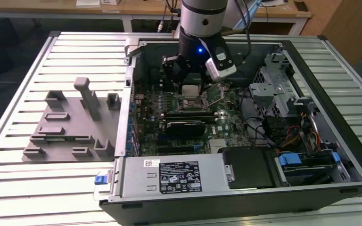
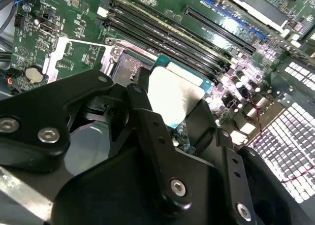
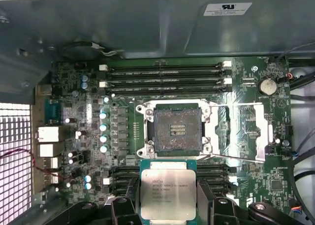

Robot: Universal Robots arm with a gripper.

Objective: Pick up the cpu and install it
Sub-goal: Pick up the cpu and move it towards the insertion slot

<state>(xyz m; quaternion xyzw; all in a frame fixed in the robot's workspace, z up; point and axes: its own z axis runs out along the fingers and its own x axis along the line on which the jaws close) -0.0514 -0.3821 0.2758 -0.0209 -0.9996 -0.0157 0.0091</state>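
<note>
A slatted metal table (image 1: 11, 103) holds an open computer case (image 1: 231, 207). Inside it, the cpu (image 3: 167, 193) hangs flat with its shiny side up. The gripper (image 3: 167, 208) pinches it on two sides, its black fingers (image 3: 123, 208) pressing against the edges. I think it is held level so it can go straight down without hurting any pins. The empty socket (image 3: 177, 129) sits below the gripper and a little ahead of it. Its metal frame (image 3: 246, 131) is flipped open to one side, so nothing blocks the way. The cpu is not in the socket yet. The green board (image 3: 74, 121) lies all around the socket. A grey holder tray (image 1: 68, 127) rests well away from the gripper, outside the case.
</note>
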